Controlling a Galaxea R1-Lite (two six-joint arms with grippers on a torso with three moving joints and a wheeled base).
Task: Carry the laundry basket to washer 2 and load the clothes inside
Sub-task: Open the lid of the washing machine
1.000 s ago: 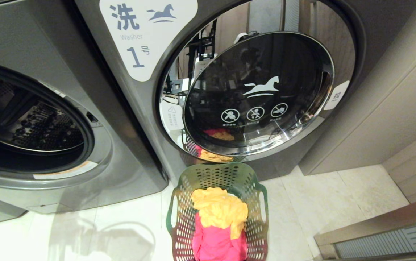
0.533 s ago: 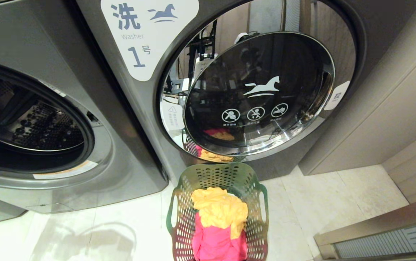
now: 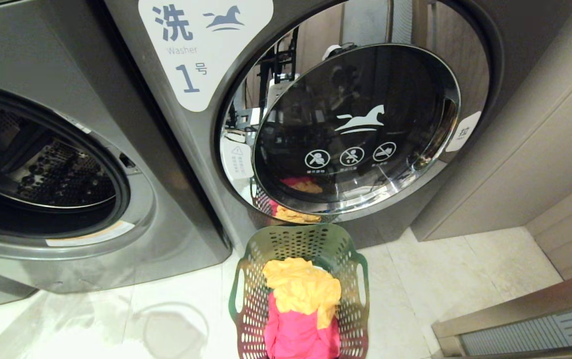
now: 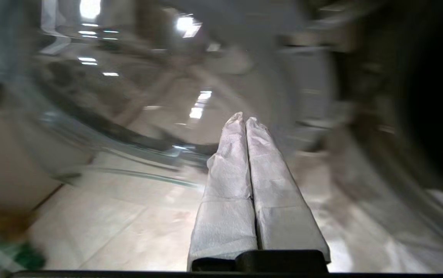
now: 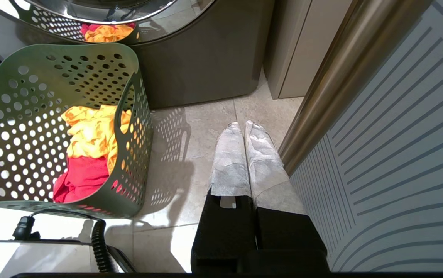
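Tiled floor (image 3: 445,279) bears the laundry basket (image 3: 251,299) holding clothes (image 3: 301,304).

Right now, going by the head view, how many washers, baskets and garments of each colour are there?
Washers: 2, the washer labelled 1 and the open-drum washer
Laundry basket: 1
Yellow-orange garment: 1
Pink-red garment: 1
Total: 5
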